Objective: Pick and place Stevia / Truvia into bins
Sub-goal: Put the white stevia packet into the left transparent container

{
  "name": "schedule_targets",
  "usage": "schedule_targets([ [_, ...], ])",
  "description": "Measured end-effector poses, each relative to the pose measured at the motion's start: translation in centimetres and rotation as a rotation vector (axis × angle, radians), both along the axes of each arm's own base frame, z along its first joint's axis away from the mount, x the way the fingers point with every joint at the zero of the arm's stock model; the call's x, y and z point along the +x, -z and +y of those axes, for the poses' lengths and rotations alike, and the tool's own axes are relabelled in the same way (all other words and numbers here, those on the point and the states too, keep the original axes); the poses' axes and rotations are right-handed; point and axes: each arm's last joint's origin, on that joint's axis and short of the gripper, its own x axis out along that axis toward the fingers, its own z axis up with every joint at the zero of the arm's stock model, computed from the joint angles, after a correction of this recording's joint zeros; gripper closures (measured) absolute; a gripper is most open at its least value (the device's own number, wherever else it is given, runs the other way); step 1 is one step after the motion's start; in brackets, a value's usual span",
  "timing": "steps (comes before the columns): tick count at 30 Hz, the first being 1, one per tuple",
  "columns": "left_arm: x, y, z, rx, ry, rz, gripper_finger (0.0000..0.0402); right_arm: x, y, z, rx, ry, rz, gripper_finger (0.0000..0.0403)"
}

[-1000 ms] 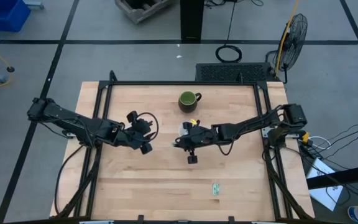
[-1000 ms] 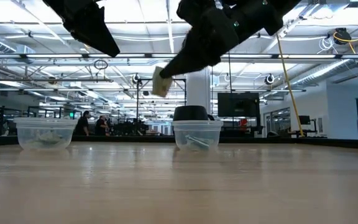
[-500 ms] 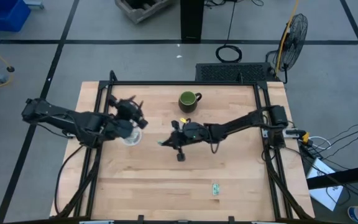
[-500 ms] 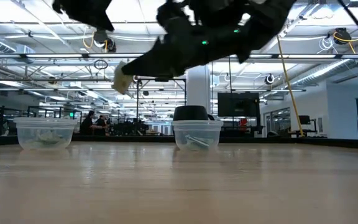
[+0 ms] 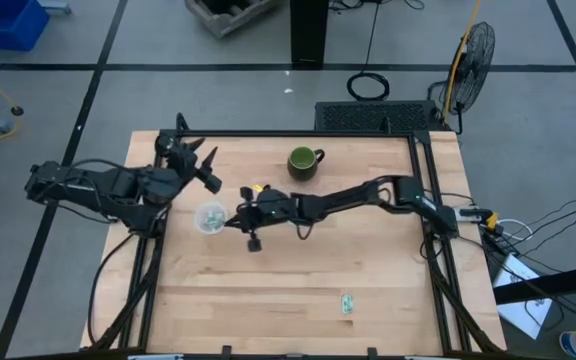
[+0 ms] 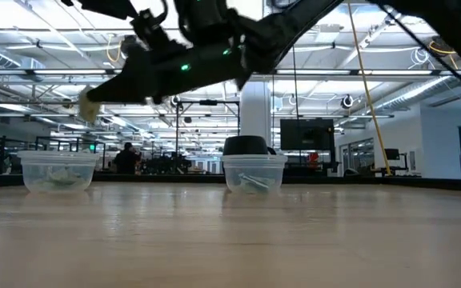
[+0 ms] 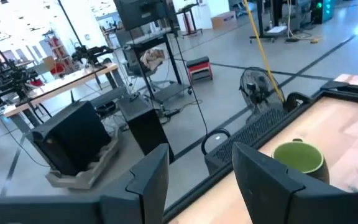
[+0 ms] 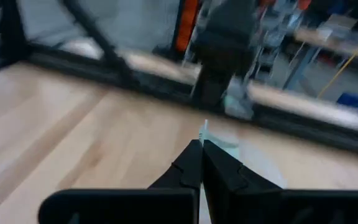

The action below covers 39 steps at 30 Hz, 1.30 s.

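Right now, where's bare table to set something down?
Free: the near half of the table, bare except one sachet; also the right side behind the right arm. Crowded: the middle, where the right claw holds a sachet beside the left cup, mug behind.

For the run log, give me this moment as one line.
right hand: shut on sachet, beside left cup | left hand: open, raised near table's far-left corner | one sachet on table

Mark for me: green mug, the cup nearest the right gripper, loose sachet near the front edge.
Green mug (image 5: 302, 160), high view, on its open top.
Clear cup (image 5: 209, 217), high view, on its inside, just off the right gripper (image 5: 234, 221).
Loose sachet (image 5: 347, 303), high view, on its flat face.
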Motion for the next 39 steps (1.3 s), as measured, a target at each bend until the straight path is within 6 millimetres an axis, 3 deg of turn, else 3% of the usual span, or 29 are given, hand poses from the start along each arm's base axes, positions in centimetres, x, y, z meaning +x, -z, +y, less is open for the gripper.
schedule_targets([
  [5, 0.0, -0.1, 0.2, -0.003, -0.001, -0.007, 0.0218, 2.3, 0.9, -1.0, 0.009, 0.021, -0.073, 0.0403],
  [12, 0.3, 0.0, 0.1, -0.018, 0.038, -0.007, 0.0218, 2.8, 3.8, -2.4, 0.024, 0.051, -0.035, 0.0403],
  [20, 0.3, 0.0, 0.1, -0.020, 0.039, -0.010, 0.0218, 2.8, 3.7, -2.8, 0.089, 0.072, -0.034, 0.0403],
  [32, 0.3, 0.0, 0.1, -0.025, 0.037, -0.017, 0.0218, 2.8, 3.7, -2.1, 0.114, -0.031, -0.031, 0.0401],
  [39, 0.3, -0.1, 0.1, -0.028, 0.037, -0.027, 0.0218, 2.8, 3.8, -2.8, 0.180, -0.001, -0.007, 0.0356],
])
